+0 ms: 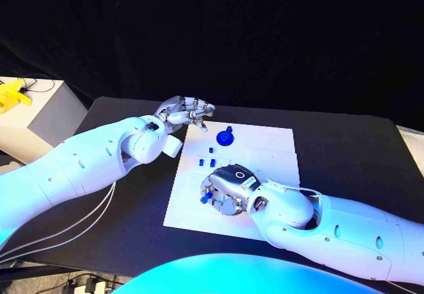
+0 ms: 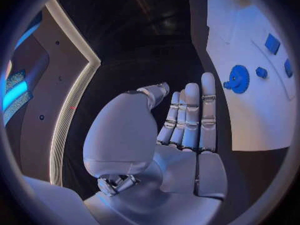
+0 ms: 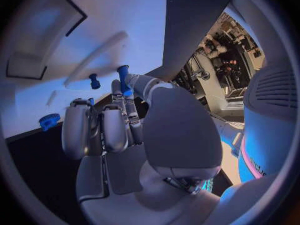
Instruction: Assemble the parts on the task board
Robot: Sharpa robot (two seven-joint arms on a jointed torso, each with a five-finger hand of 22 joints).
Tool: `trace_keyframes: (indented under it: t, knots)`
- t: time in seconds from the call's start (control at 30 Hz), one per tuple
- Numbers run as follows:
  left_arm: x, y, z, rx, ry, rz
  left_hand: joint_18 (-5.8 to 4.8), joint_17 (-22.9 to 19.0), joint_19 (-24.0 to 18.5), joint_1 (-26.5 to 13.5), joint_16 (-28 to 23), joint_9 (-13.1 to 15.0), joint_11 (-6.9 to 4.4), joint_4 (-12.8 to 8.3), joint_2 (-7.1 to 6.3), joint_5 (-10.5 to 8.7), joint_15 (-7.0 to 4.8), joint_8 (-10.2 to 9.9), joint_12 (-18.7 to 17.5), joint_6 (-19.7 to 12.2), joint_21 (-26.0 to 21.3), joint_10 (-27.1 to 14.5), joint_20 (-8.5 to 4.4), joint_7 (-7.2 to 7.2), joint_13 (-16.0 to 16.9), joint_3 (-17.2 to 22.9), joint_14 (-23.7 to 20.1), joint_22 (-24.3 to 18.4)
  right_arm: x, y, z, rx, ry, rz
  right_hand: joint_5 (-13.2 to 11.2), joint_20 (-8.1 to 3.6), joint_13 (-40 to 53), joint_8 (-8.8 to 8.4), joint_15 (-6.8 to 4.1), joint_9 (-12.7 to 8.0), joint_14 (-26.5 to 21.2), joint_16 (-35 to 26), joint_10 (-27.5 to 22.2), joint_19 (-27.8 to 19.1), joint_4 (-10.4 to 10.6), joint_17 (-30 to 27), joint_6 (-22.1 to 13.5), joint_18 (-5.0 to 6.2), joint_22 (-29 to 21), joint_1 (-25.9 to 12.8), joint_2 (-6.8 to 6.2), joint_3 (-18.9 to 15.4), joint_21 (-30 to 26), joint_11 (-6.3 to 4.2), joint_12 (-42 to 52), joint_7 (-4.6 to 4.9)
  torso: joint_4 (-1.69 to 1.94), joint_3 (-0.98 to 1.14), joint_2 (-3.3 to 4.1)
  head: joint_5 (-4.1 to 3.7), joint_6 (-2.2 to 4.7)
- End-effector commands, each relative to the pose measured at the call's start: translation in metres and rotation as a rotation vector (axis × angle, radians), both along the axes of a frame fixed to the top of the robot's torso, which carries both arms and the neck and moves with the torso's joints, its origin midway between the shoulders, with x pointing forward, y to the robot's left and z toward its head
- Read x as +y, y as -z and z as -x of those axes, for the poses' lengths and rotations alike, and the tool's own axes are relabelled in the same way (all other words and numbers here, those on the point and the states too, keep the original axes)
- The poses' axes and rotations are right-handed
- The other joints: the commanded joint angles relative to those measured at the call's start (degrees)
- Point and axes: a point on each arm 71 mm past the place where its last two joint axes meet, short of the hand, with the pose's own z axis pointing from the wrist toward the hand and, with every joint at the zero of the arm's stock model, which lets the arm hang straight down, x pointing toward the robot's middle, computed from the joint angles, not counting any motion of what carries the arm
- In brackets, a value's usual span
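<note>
The white task board (image 1: 265, 142) lies mid-table. A blue gear (image 1: 226, 137) (image 2: 237, 78) (image 3: 49, 121) sits near its far left part, with a small blue peg (image 1: 212, 149) (image 2: 261, 72) beside it and a row of small blue blocks (image 1: 209, 162) (image 2: 272, 43) nearer me. My right hand (image 1: 226, 188) (image 3: 119, 120) hovers over the board's near left area, fingers curled, pinching a small blue peg (image 1: 205, 199) (image 3: 124, 79) between thumb and fingertip. Another blue peg (image 3: 94, 81) stands on the board just beyond it. My left hand (image 1: 187, 112) (image 2: 181, 120) hangs off the board's far left corner, fingers straight, holding nothing.
A white box (image 1: 40, 116) with a yellow object (image 1: 11, 92) on it stands off the table's far left. Cables (image 1: 79, 226) hang by the table's left edge. A recessed slot (image 3: 44, 45) is cut into the board.
</note>
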Motion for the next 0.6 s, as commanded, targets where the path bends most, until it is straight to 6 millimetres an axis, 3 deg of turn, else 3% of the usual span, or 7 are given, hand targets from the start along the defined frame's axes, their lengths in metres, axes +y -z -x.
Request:
trace_keyframes:
  t: [0.03,0.6]
  knots:
    - [-0.002,-0.001,0.001,0.000,0.017,0.008,0.87,-0.09,0.23,0.36,-0.34,-0.05,0.09,0.41,0.15,0.11,0.16,0.21,0.32,-0.46,-0.30,-0.33,0.21,0.81,-0.05,-0.03,-0.39,-0.05,0.001,0.002,0.000,-0.006,-0.006,0.027,0.10,-0.08,0.16,0.34,-0.13,0.12,0.60,-0.36,2.11,0.87,-0.44,-0.30,0.24,-0.21,2.28,-0.43,0.37,0.02,-0.42,-1.58,0.00,0.06,-0.05,-0.02,-0.02,-0.02,0.07]
    - [-0.002,-0.001,0.001,0.001,0.018,0.008,0.87,-0.09,0.23,0.36,-0.34,-0.05,0.09,0.41,0.15,0.11,0.16,0.21,0.32,-0.46,-0.30,-0.33,0.21,0.81,-0.05,-0.03,-0.39,-0.05,0.013,0.007,0.006,-0.027,-0.055,0.089,-0.58,0.02,0.29,-0.01,0.02,0.15,0.41,-0.72,1.65,0.65,-0.94,-0.87,-0.37,-0.12,2.00,-1.33,-0.12,0.05,-0.93,-1.41,-0.62,0.24,0.01,-0.04,-0.01,-0.10,0.21]
